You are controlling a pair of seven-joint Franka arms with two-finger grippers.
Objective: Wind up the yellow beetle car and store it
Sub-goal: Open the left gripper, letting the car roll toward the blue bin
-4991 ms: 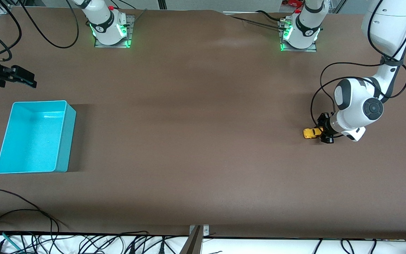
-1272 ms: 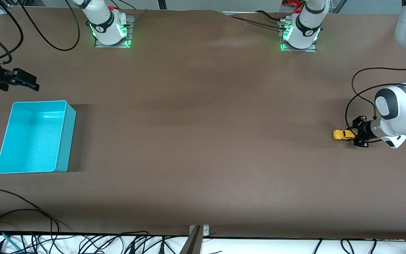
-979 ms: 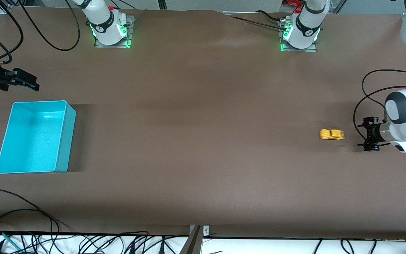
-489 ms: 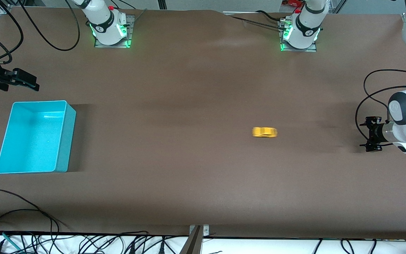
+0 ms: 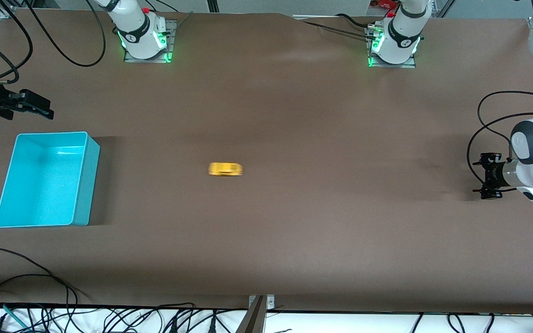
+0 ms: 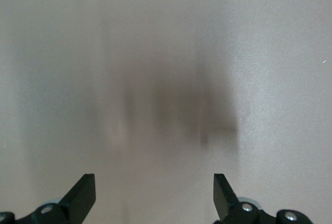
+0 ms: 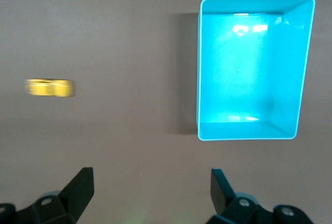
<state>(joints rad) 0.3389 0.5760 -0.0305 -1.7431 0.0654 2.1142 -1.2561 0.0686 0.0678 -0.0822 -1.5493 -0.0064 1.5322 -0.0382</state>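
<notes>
The yellow beetle car [image 5: 225, 169] is a blurred streak on the brown table, about midway between the two arms' ends, with nothing holding it. It also shows in the right wrist view as the car [image 7: 49, 87], apart from the turquoise bin [image 7: 199, 68]. My left gripper [image 5: 485, 177] stands open and empty, low over the table at the left arm's end. In its own view the left gripper [image 6: 154, 198] has only bare table between its fingers. My right gripper [image 5: 40, 107] hangs open over the table beside the turquoise bin [image 5: 91, 185]; in the wrist view the right gripper [image 7: 152, 193] is empty.
The turquoise bin is empty and stands at the right arm's end. Black cables [image 5: 26, 282] lie along the table edge nearest the front camera. The two arm bases [image 5: 144, 39] sit at the edge farthest from that camera.
The left gripper let go of the car and drew back toward its end. The car has rolled fast across the table toward the bin. The right arm has barely moved.
</notes>
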